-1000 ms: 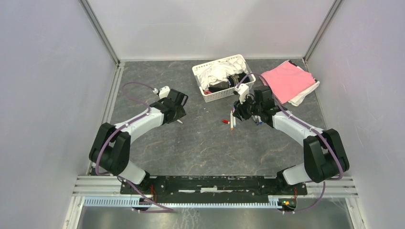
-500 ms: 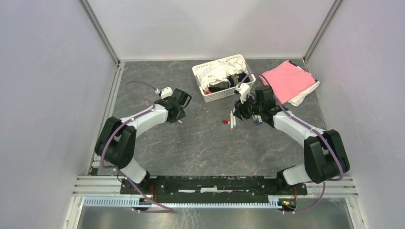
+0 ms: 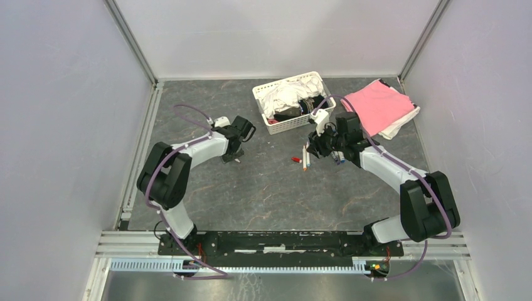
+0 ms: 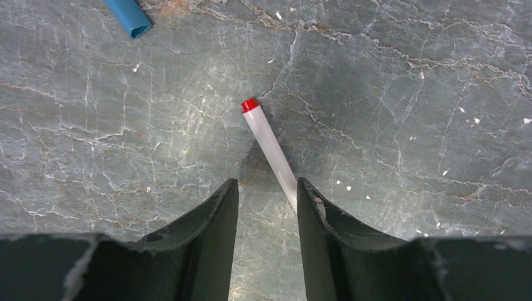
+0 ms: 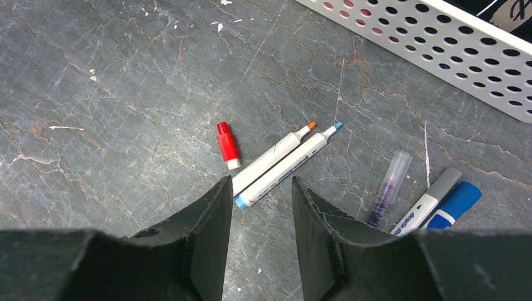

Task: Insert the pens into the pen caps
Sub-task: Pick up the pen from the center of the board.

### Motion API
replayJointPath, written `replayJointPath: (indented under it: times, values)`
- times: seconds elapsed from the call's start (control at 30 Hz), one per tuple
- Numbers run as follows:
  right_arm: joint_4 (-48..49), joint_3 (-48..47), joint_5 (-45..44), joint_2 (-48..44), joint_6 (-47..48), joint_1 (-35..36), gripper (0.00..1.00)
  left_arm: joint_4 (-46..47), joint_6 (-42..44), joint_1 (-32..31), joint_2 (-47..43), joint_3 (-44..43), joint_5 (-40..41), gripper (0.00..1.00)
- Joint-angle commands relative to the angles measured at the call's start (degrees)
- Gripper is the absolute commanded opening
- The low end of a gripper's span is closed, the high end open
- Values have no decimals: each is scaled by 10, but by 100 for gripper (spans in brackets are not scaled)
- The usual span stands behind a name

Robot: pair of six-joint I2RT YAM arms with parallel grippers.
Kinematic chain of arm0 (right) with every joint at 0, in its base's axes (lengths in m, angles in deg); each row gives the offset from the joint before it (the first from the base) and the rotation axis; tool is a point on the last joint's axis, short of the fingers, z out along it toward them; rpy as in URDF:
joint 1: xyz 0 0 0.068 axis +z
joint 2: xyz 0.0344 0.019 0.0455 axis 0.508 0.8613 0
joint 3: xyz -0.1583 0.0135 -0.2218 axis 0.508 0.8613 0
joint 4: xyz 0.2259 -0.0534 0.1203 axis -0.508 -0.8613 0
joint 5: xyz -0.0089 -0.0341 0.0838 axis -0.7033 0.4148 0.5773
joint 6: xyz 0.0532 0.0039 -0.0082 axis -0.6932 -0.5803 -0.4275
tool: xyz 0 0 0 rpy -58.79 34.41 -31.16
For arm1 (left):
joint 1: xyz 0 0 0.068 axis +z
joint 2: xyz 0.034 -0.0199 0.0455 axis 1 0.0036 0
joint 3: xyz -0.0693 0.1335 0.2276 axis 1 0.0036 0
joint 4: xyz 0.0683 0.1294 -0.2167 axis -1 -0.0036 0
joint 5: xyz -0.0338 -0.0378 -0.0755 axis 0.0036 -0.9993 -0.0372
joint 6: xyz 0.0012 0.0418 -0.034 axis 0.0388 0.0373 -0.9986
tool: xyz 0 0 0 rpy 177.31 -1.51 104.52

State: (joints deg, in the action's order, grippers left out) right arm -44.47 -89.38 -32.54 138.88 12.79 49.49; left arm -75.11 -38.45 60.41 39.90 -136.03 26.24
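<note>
Swung inward over the past second, the left arm now folds tighter at the elbow, its wrist nearer the white basket [image 3: 261, 108]; the right arm holds its pose. The left gripper [image 4: 266, 186] hangs low over the grey worktop [image 3: 270, 188], jaws parted and grasping nothing. The near end of a red-ended white pen [image 4: 270, 147] lies between them, against the right-hand finger. A blue cap [image 4: 128, 14] lies well apart at the frame's top edge. Only the left wrist camera shows these two clearly; from above the pen is a speck under the wrist.

The right gripper [image 5: 260, 182] also stands released, its jaws straddling the butt ends of two pens lying side by side and touching: an orange-tipped pen [image 5: 271, 160] and a blue-tipped pen [image 5: 288, 168]. A red cap [image 5: 228, 145] sits just beside them. To the right lie a translucent purple tube [image 5: 389, 185], a grey pen [image 5: 430, 199] and a blue pen [image 5: 458, 202]. Only the overhead camera shows the whole heap of cloth in the basket and the pink cloth [image 3: 376, 105] beyond the right arm.
</note>
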Motion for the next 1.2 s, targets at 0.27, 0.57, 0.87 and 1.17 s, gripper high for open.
replayJointPath:
  times: [0.27,0.57,0.87,1.17]
  values:
    - [4,-23,15,-18,5,-6,46,-20,-30,-3,49,-40,32,43]
    - [3,-23,19,-21,5,-9,46,-19,-34,-3,63,-39,28,34]
    - [2,-23,25,-23,5,-12,46,-9,-36,-3,57,-19,23,29]
    - [2,-23,30,-25,5,-15,46,29,-40,-4,33,36,14,29]
